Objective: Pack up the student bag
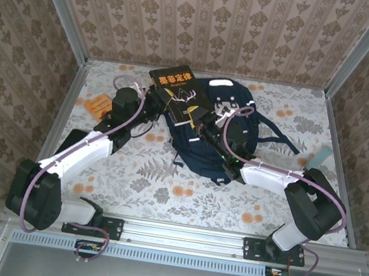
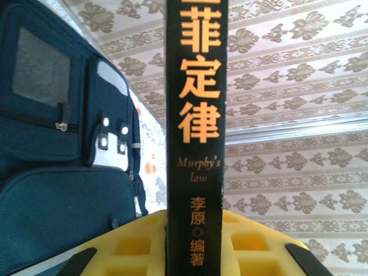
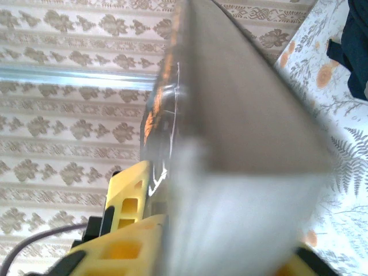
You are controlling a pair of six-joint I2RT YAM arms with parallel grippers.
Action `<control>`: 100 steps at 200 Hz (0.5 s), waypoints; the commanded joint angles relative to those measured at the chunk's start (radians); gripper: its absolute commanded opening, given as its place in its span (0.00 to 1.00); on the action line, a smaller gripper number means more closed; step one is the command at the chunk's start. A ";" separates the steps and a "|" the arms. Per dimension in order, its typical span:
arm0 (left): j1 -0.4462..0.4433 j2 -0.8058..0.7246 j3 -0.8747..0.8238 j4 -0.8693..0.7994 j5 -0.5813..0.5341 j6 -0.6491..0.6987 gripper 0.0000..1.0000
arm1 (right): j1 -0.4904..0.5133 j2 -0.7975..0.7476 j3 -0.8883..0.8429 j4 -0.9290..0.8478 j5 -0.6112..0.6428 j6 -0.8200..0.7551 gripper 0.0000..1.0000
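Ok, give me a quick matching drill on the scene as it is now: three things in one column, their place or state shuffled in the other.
Things:
1 book
2 bag
3 orange card

Places or states:
A lying in the middle of the table
B by the table's left edge
C gripped on two sides, off the table

Pairs: 1-C; 2-A; 3-B
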 commanded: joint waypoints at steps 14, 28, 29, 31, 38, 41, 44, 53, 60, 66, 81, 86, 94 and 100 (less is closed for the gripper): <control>0.019 -0.031 -0.029 -0.051 0.084 0.053 0.48 | -0.035 -0.107 0.021 -0.189 0.034 -0.145 0.14; 0.045 -0.045 -0.042 -0.161 0.076 0.106 0.65 | -0.047 -0.172 0.034 -0.335 0.050 -0.235 0.12; 0.045 -0.046 -0.043 -0.170 0.074 0.109 0.66 | -0.047 -0.176 0.036 -0.345 0.051 -0.241 0.12; 0.047 -0.049 -0.045 -0.187 0.072 0.117 0.67 | -0.049 -0.179 0.037 -0.366 0.054 -0.254 0.12; 0.051 -0.056 -0.051 -0.239 0.065 0.146 0.71 | -0.054 -0.228 0.048 -0.439 0.064 -0.300 0.11; 0.052 -0.059 -0.052 -0.257 0.065 0.158 0.73 | -0.057 -0.241 0.053 -0.474 0.069 -0.322 0.11; 0.053 -0.060 -0.055 -0.272 0.065 0.175 0.74 | -0.060 -0.253 0.060 -0.506 0.073 -0.341 0.11; 0.054 -0.062 -0.057 -0.327 0.065 0.225 0.76 | -0.070 -0.290 0.086 -0.616 0.083 -0.400 0.10; 0.053 -0.063 -0.050 -0.378 0.062 0.270 0.78 | -0.080 -0.313 0.111 -0.700 0.088 -0.445 0.09; 0.052 -0.063 -0.047 -0.409 0.058 0.307 0.79 | -0.090 -0.331 0.126 -0.762 0.096 -0.470 0.09; 0.045 -0.061 -0.032 -0.484 0.045 0.408 0.80 | -0.118 -0.372 0.146 -0.878 0.110 -0.518 0.09; 0.038 -0.060 -0.021 -0.508 0.040 0.448 0.81 | -0.130 -0.385 0.149 -0.910 0.112 -0.527 0.09; 0.025 -0.052 -0.001 -0.543 0.039 0.524 0.81 | -0.149 -0.407 0.149 -0.956 0.115 -0.537 0.09; 0.018 -0.043 0.023 -0.580 0.034 0.577 0.82 | -0.162 -0.424 0.147 -0.984 0.118 -0.545 0.09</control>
